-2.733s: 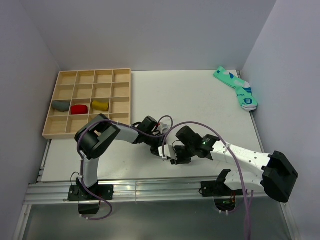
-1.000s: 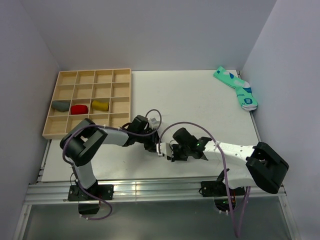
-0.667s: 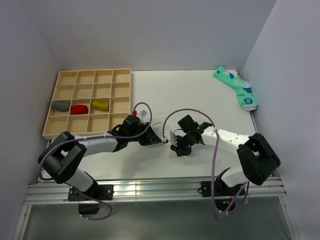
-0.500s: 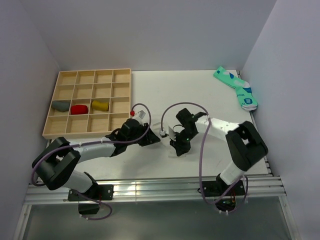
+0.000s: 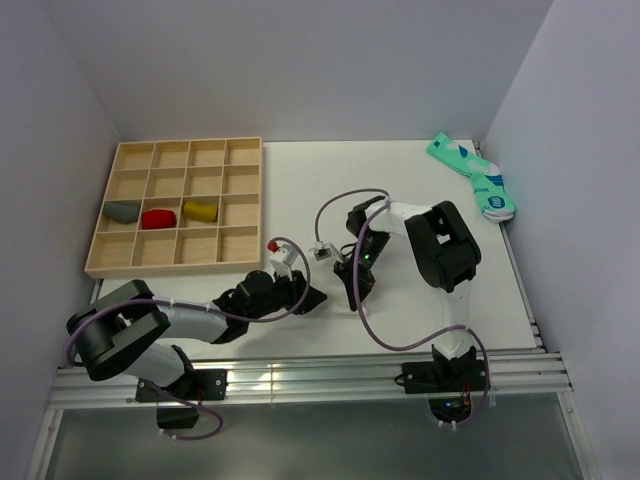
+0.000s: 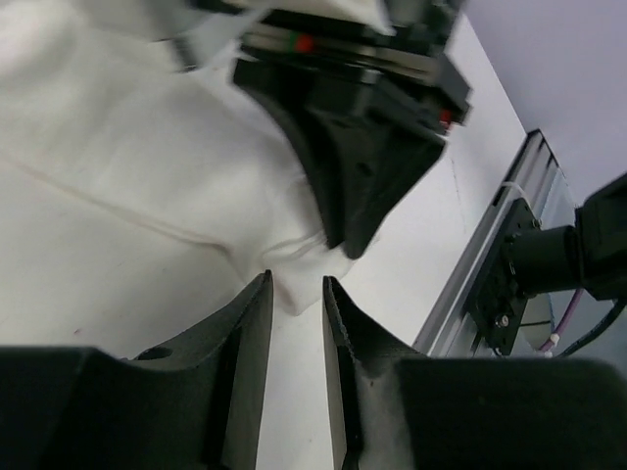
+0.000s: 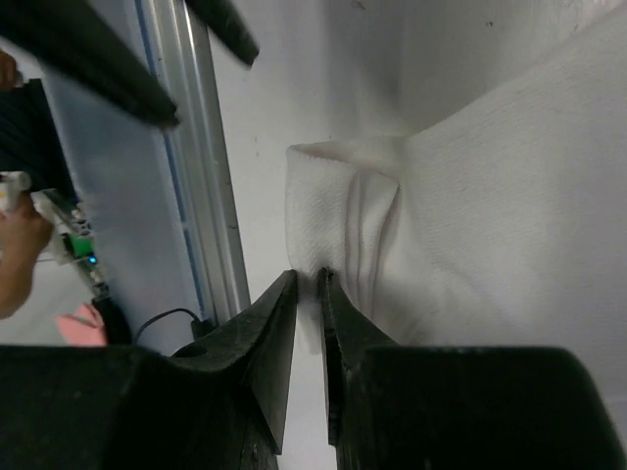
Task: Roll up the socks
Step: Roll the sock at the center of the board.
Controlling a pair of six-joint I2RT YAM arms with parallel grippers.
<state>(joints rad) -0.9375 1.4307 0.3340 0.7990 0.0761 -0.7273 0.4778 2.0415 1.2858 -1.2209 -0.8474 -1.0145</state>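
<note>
A plain white sock [image 7: 460, 186] lies on the white table, hard to make out from above. Its folded edge sits pinched between my right gripper's [image 7: 308, 276] narrow jaws. In the left wrist view a corner of the white sock [image 6: 147, 186] lies beyond the tips of my left gripper [image 6: 297, 281], touching neither finger. The black right gripper [image 6: 362, 147] hangs just beyond that corner. From above, the left gripper [image 5: 310, 297] and right gripper [image 5: 352, 283] face each other low at the table's front middle. A mustard-yellow sock [image 5: 200, 210] lies bundled in a tray compartment.
The wooden compartment tray [image 5: 240, 190] at the back left also holds a grey bundle [image 5: 123, 211] and a red bundle [image 5: 158, 217]. Teal patterned socks [image 5: 475, 178] lie at the far right corner. The aluminium rail [image 5: 300, 378] runs along the near table edge.
The left arm has stretched out low along the table. The right arm has folded back, its gripper sliding away from the front edge. Only the right gripper stays on the white sock.
</note>
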